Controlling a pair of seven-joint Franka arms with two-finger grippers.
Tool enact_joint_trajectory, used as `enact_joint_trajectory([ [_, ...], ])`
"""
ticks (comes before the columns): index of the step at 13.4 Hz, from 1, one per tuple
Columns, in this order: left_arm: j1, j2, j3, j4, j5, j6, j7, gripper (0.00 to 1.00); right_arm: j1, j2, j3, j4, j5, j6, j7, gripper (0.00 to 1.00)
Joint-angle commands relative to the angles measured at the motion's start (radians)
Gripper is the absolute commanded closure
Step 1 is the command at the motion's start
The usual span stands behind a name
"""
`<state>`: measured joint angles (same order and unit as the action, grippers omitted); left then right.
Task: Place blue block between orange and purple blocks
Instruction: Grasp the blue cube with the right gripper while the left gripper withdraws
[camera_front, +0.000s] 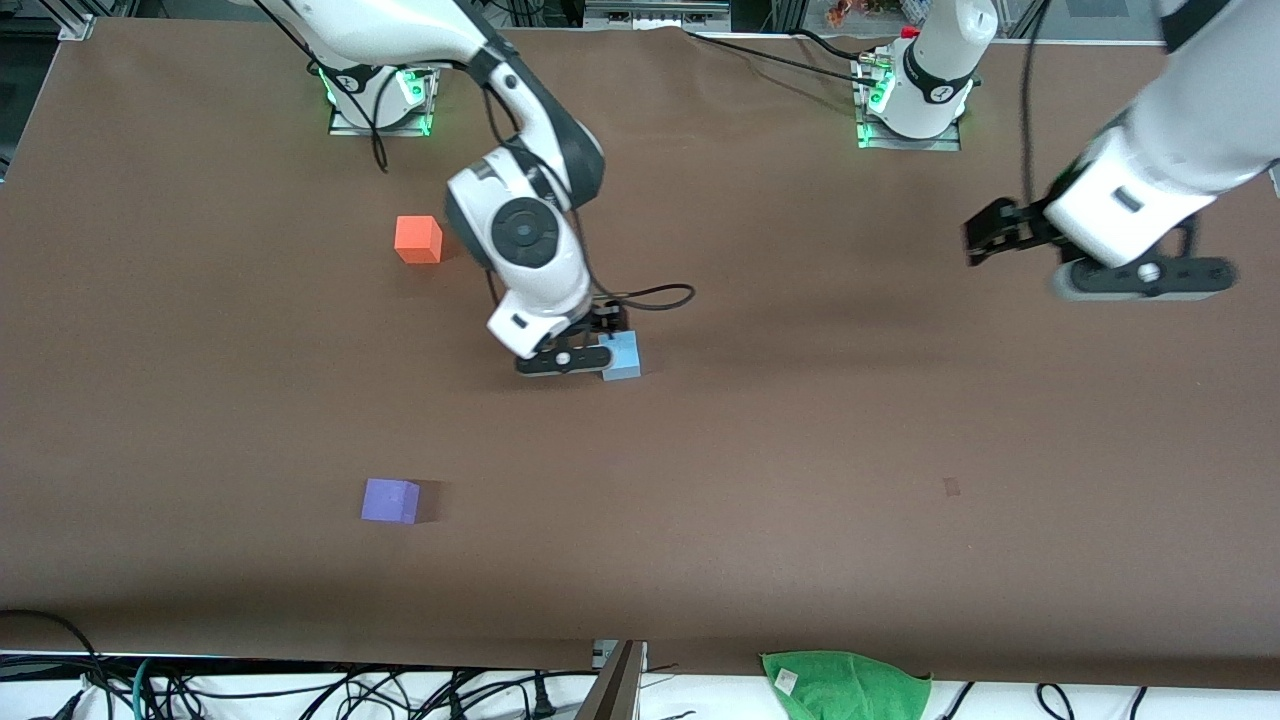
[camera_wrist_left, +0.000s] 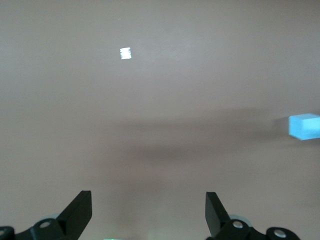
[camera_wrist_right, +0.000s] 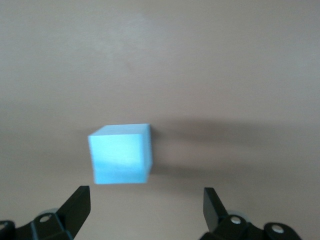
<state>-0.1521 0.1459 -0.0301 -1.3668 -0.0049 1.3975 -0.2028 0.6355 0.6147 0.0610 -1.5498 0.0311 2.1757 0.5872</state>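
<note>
The blue block (camera_front: 622, 356) rests flat on the brown bench (camera_front: 800, 450) about midway along its length, one face up; being a cube it has no long axis, and its edges sit slightly turned against the bench's edges. The right gripper (camera_front: 590, 345) hangs low over the bench just beside the block, on the side toward the right arm's end. In the right wrist view the block (camera_wrist_right: 121, 153) lies clear of the two dark fingers (camera_wrist_right: 76, 206), which stand wide apart and hold nothing.

The orange block (camera_front: 418, 239) sits farther from the front camera than the blue one and toward the right arm's end. The purple block (camera_front: 390, 500) lies nearer to that camera, also toward the right arm's end, well apart from both others.

The left gripper (camera_front: 990, 235) moves high over bare bench at the left arm's end, its fingers (camera_wrist_left: 77, 210) spread open and empty; its wrist view catches the blue block (camera_wrist_left: 304, 126) at the picture's edge.

The bench is covered in a plain matte brown sheet with soft shadows under the arms. A green cloth (camera_front: 845, 685) lies at the edge nearest the front camera, and black cables (camera_front: 300, 690) trail along that same edge. Each arm's base shows green lights.
</note>
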Motion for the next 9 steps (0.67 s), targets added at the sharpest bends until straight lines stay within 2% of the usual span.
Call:
enact_joint_trajectory([
  [1,0.029,-0.132,0.074,-0.239,-0.021,0.113,0.127,0.0,0.026,0.043,-0.01,0.013,-0.002,0.068,0.023,0.0],
  [3,0.071,-0.137,0.076,-0.275,-0.023,0.161,0.184,0.0,0.05,0.074,-0.01,0.013,-0.005,0.127,0.025,0.0],
  [7,0.072,-0.132,0.072,-0.252,-0.023,0.143,0.174,0.0,0.076,0.132,-0.013,0.013,-0.035,0.226,0.023,0.0],
  [9,0.074,-0.132,0.076,-0.252,-0.024,0.143,0.175,0.0,0.076,0.143,-0.013,0.013,-0.054,0.228,0.022,0.0],
])
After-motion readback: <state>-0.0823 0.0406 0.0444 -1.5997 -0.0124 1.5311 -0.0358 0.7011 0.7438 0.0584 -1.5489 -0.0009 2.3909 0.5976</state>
